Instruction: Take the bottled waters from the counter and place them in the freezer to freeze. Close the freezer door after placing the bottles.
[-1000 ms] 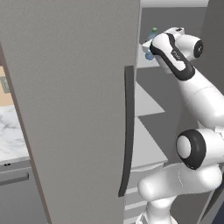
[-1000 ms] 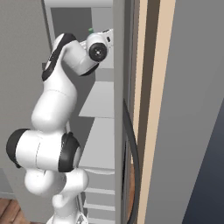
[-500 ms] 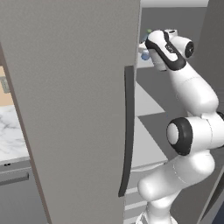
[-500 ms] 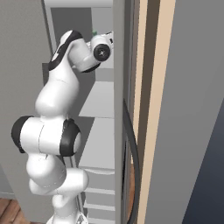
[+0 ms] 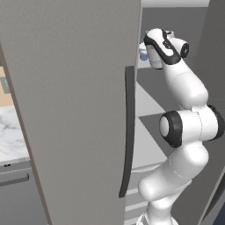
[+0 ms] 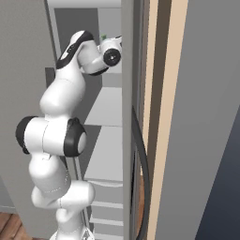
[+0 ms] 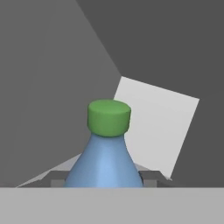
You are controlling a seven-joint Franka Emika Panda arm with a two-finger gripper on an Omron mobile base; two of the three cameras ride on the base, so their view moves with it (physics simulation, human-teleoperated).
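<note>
The blue bottle (image 7: 105, 162) sits pinched between the fingers (image 7: 154, 176), its smooth translucent plastic shoulder tapering to a ridgeless green cap (image 7: 109, 117). I judge it light but slippery and slightly yielding, best held around the wider body below the neck, as it is here. The gripper (image 5: 145, 52) carries it high inside the freezer (image 6: 110, 154), past the matte grey freezer door (image 5: 70, 110) with its dark bar handle (image 5: 127, 132), towards flat white shelves (image 7: 153, 127).
</note>
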